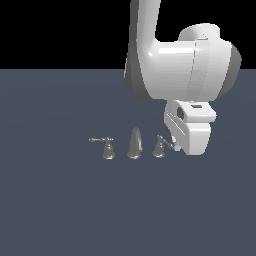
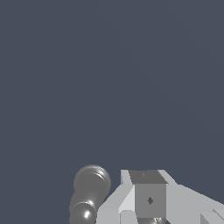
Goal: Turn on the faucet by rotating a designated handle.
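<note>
Where the white arm's claw (image 1: pixel 174 145) comes down at the exterior view's right, it sits right at the lever tip of the handle (image 1: pixel 161 148), touching or nearly so; jaw spread hidden by the hand body, cannot tell, no visible hold. Wrist view: shiny rounded grey metal piece (image 2: pixel 89 188) just beside a pale blocky finger (image 2: pixel 146 192). Faucet (image 1: pixel 134 143) on flat dark blue-grey desk (image 1: pixel 60 200): tapered spout centre, twin handle (image 1: pixel 107 148) beyond, lever pointing away, all glossy grey metal.

The spout (image 1: pixel 135 143) stands between two handles (image 1: pixel 106 148) (image 1: pixel 160 147) (the hand (image 1: pixel 175 145) beside the exterior view's right one).
</note>
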Motion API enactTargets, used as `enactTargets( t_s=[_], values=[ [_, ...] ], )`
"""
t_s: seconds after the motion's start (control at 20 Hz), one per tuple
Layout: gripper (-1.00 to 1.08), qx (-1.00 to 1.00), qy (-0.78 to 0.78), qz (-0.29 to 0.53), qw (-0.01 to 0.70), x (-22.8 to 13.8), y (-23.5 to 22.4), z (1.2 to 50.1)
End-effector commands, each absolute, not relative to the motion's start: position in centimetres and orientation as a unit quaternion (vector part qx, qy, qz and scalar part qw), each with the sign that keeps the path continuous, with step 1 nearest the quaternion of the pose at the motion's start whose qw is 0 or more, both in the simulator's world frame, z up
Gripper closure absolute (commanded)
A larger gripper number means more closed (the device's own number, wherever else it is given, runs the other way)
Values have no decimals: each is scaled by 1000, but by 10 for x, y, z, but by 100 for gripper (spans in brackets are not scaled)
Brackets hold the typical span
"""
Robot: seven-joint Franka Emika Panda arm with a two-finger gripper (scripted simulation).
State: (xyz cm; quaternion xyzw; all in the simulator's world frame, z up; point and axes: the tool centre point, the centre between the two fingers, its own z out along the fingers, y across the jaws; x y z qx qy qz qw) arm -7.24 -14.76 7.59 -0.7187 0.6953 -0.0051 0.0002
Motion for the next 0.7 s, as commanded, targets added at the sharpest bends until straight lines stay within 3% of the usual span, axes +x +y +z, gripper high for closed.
enactTargets(
  t_s=[0.0,0.2,0.25,0.65],
  values=[
    [108,-726,687,-2,1,-77,-127,76],
    [108,-726,687,0,0,-85,-117,77],
    [108,-715,699,-3,-2,-86,-137,76],
    [108,-724,690,-1,0,-76,-85,76]
  ],
)
